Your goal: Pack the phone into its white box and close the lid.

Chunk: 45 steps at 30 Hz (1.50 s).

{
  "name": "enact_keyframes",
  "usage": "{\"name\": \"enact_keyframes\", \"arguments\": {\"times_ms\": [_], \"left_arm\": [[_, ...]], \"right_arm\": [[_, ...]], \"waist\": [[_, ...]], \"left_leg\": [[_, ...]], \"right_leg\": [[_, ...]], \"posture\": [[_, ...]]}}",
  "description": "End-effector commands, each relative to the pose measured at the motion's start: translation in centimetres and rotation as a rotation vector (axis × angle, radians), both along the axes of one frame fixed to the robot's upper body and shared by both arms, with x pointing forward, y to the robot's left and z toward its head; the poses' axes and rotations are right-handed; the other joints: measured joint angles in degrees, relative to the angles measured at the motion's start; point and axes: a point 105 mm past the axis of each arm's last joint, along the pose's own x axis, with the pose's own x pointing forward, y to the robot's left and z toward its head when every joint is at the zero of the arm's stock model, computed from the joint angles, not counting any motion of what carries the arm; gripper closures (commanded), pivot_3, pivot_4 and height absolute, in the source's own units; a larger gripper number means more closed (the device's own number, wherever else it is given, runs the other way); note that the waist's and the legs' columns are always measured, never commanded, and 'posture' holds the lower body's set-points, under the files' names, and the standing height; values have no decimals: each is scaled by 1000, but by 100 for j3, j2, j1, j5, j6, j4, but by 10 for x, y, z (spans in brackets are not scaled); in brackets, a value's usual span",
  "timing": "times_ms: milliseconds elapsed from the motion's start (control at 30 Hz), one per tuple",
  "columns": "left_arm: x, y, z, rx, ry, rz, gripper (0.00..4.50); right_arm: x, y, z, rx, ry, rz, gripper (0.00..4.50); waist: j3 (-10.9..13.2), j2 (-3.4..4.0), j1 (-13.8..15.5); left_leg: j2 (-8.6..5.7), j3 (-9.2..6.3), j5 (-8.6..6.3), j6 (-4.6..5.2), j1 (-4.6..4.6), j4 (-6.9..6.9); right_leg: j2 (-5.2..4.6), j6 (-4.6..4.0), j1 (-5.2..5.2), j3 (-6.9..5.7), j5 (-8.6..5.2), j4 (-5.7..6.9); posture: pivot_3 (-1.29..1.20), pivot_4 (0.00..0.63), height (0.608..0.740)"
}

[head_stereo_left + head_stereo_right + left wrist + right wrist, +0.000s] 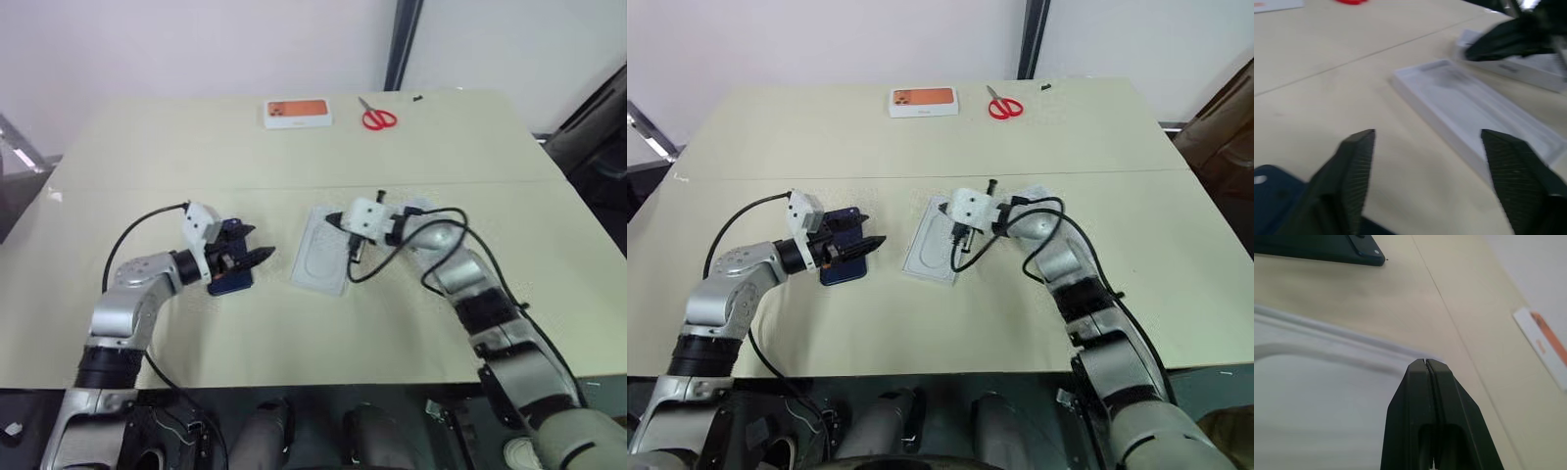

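Left gripper [1422,147], fingers apart and empty, over phone [843,262] at table's [921,147] nine o'clock; right gripper [1428,363], closed and empty, above white insert [933,247].

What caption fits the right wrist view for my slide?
Shut right gripper poised over the white insert, with the phone lying beyond on the table.

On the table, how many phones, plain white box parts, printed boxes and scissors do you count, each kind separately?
Phone: 1
Plain white box parts: 2 (one in the middle, one by the right arm)
Orange-printed box: 1
Scissors: 1
Total: 5
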Motion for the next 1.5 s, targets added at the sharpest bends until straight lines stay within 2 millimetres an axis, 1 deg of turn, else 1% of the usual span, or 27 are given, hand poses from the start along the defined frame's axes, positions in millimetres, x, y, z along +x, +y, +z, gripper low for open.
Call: {"name": "enact_keyframes", "arguments": {"times_ms": [33,67,100,133,167,267,367,467,533,600,633,700,733,833,900,967,1133,1300,1400,1500], "left_arm": [[7,-4,-3,65,-43,17,2809],[8,-8,-6,76,-44,11,3368],[10,-12,-8,84,-42,5,3822],[11,-14,-10,89,-41,1,4343],[14,-18,-12,103,-36,4,4455],[20,-34,-23,159,-6,-15,4455],[21,-54,-28,166,51,-71,4455],[18,-63,-34,188,112,-108,4455],[13,-66,-38,220,137,-144,4455],[6,-70,-38,218,159,-184,4455],[4,-73,-34,209,144,-198,4455],[5,-79,-28,161,147,-193,4455],[5,-81,-27,166,136,-194,4455],[6,-85,-27,163,128,-196,4455],[9,-87,-26,162,114,-180,4455],[14,-84,-26,174,101,-154,4455],[18,-80,-26,170,92,-129,4455],[20,-81,-26,168,76,-123,4455],[21,-83,-25,166,70,-126,4455],[17,-85,-25,160,73,-152,4455]], "right_arm": [[-6,-21,15,5,-29,-53,4500],[-7,-28,10,-28,-23,-71,4500],[-8,-33,5,-62,-19,-85,4500],[-9,-36,2,-84,-16,-91,4500],[-10,-38,-3,-99,-9,-100,4500],[-11,-35,-8,-99,-1,-105,4500],[-11,-29,-19,-159,-12,-88,4500],[-12,-22,-25,-199,-25,-65,4500],[-10,-14,-22,-183,-33,-56,4500],[-7,-11,-18,-174,-48,-60,4500],[-5,-11,-17,-175,-52,-64,4500],[0,-15,-17,-194,-63,-81,4500],[1,-19,-18,-213,-67,-88,4500],[3,-26,-19,-229,-68,-99,4500],[2,-31,-20,-236,-52,-101,4500],[-2,-34,-23,-241,-26,-91,4500],[-12,-34,-26,-229,22,-71,4500],[-24,-28,-27,-225,64,-12,4500],[-38,-23,-31,-206,146,52,4500],[-29,-27,-29,-235,72,2,4500]], "waist": [[0,0,-13],[0,0,-13],[0,0,-14],[0,0,-18],[0,0,-25],[0,-1,-23],[0,-1,-25],[1,-1,-27],[1,-1,-34],[0,-1,-41],[0,-1,-38],[1,-1,-24],[1,-1,-5],[1,-2,5],[1,-2,-5],[1,-2,-15],[1,-2,-32],[1,-2,-17],[1,-3,-6],[1,-2,-11]], "left_leg": [[0,1,0,0,0,0],[0,2,0,1,0,-2],[1,2,0,1,0,-3],[1,2,0,1,0,-3],[1,3,0,1,0,-4],[2,4,0,1,0,-4],[2,8,0,1,-1,-4],[2,7,1,1,-1,-2],[2,7,1,1,-1,-2],[3,7,1,0,0,-3],[3,7,1,0,0,-3],[2,7,1,0,-1,-1],[2,6,1,0,-1,0],[1,3,1,0,-2,7],[1,4,1,0,-2,8],[1,4,1,0,-2,7],[3,4,1,0,-2,6],[3,4,1,0,-2,7],[3,4,1,1,-2,10],[3,4,0,1,-3,12]], "right_leg": [[0,0,-2,0,0,1],[0,0,-3,2,0,2],[1,0,-5,2,0,3],[1,0,-5,2,0,3],[1,0,-6,2,0,3],[3,0,-6,2,0,4],[3,0,-7,5,0,5],[4,0,-7,4,0,6],[4,0,-7,5,0,7],[5,0,-7,5,0,8],[5,0,-7,5,0,8],[5,0,-7,5,0,7],[4,0,-5,4,0,7],[3,0,0,1,0,5],[3,0,-1,1,0,5],[4,0,-3,2,0,6],[6,0,-5,3,0,8],[6,0,-2,3,0,7],[5,0,-1,2,0,7],[5,0,0,2,0,7]], "posture": [[0,150,734],[0,150,734],[0,150,734],[0,150,734],[0,150,734],[0,150,734],[0,150,734],[0,150,734],[0,150,734],[0,150,734],[0,150,734],[0,150,734],[0,150,734],[0,150,734],[0,150,734],[0,150,734],[0,150,734],[0,150,734],[0,150,734],[0,150,734]]}}
